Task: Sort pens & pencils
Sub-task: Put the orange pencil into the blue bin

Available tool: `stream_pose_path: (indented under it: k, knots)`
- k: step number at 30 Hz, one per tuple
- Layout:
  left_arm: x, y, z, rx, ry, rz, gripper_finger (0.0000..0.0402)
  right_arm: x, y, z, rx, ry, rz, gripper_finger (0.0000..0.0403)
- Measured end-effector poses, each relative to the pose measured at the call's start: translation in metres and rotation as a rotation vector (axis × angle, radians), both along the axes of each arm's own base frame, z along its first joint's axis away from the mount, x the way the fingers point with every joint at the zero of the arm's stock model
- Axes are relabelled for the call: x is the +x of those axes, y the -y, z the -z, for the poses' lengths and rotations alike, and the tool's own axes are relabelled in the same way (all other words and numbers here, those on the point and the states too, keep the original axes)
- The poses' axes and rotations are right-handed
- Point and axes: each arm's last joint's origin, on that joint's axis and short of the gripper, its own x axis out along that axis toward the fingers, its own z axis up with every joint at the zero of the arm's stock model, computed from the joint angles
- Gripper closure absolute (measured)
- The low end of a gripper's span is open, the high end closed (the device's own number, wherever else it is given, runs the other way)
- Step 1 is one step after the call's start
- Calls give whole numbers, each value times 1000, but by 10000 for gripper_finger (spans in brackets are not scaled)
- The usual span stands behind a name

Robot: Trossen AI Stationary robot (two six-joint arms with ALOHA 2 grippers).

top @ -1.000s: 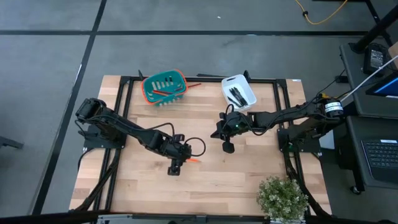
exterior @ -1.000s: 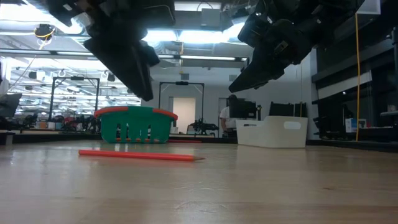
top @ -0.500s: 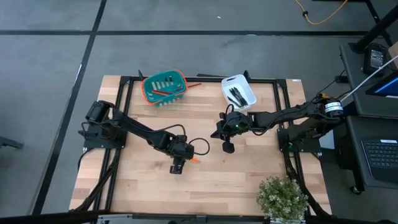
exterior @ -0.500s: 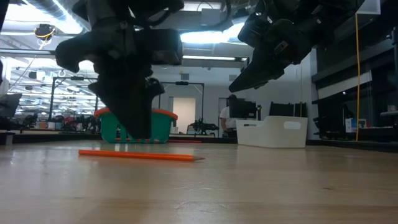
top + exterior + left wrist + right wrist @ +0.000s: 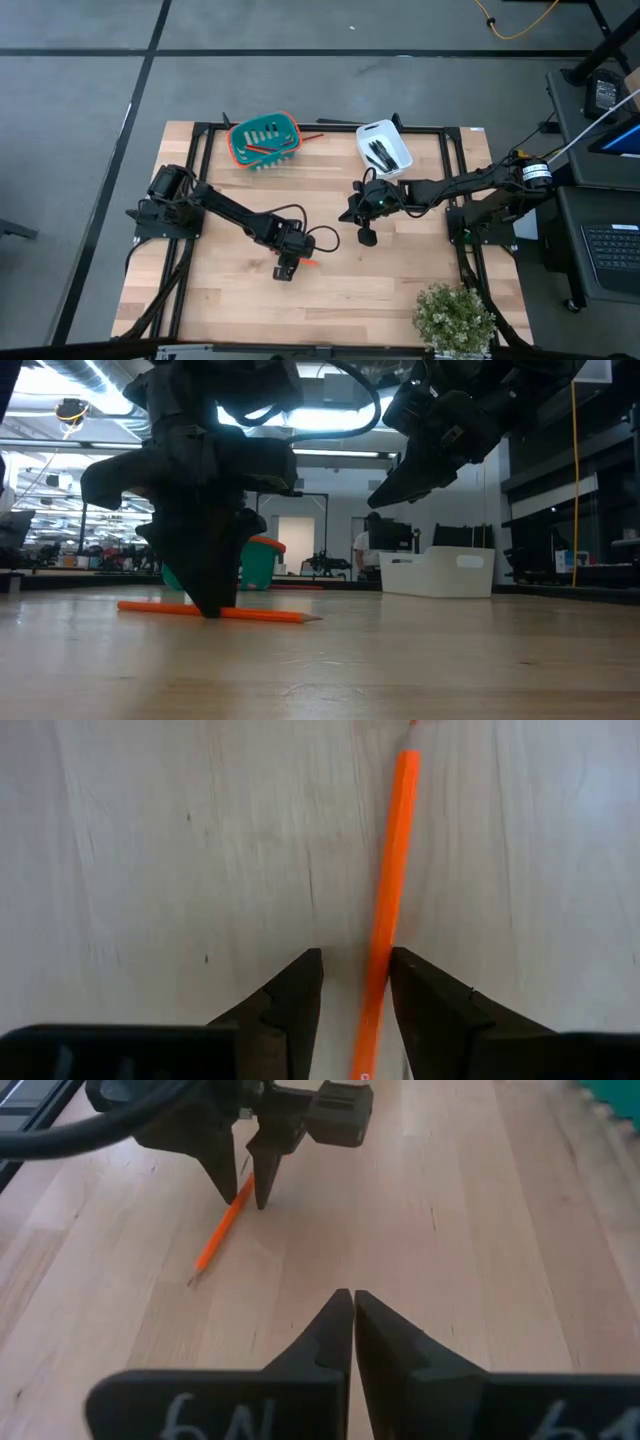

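Note:
One orange pencil [image 5: 312, 262] lies flat on the wooden table, near its middle. My left gripper [image 5: 352, 955] is open and points down at it. Its tips [image 5: 212, 610] are down at the tabletop, one on each side of the pencil's shaft [image 5: 385, 900]. My right gripper [image 5: 348, 1295] hangs shut and holds nothing, above the table to the right [image 5: 367, 238]. At the far edge, a green basket [image 5: 265, 142] holds pencils and a white bin [image 5: 384, 146] holds black pens. My left gripper comes at the pencil from above, with its fingers across the shaft. The shaft passes close along one finger [image 5: 420, 990]. I cannot tell whether that finger touches it. The pencil lies flat on the table.
A red-brown stick [image 5: 310, 136] lies beside the basket's right side. A small potted plant [image 5: 455, 318] stands at the near right corner. Bare wood lies around the pencil and toward the near edge.
My left gripper has come down from above the table until its tips reach the tabletop around the pencil, and it has tipped to point more steeply down. Its fingers have stayed open.

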Motion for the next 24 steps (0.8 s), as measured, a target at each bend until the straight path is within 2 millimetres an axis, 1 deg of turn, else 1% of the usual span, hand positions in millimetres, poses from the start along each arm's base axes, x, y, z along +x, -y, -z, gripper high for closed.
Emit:
stream_pose_path:
  k: [11, 14, 19, 24]
  knots:
    - [-1, 0, 4, 28, -22, 3, 284, 0, 0, 0, 1, 0, 0, 385]
    - [-1, 2, 7, 44, -30, 5, 284, 0, 0, 0, 1, 0, -1, 385]
    - [-3, 8, 8, 43, -30, -20, 284, 0, -1, 0, 31, 1, -41, 385]
    - [-6, 17, 8, 53, -27, -14, 284, 0, -2, -1, 60, 2, -43, 385]
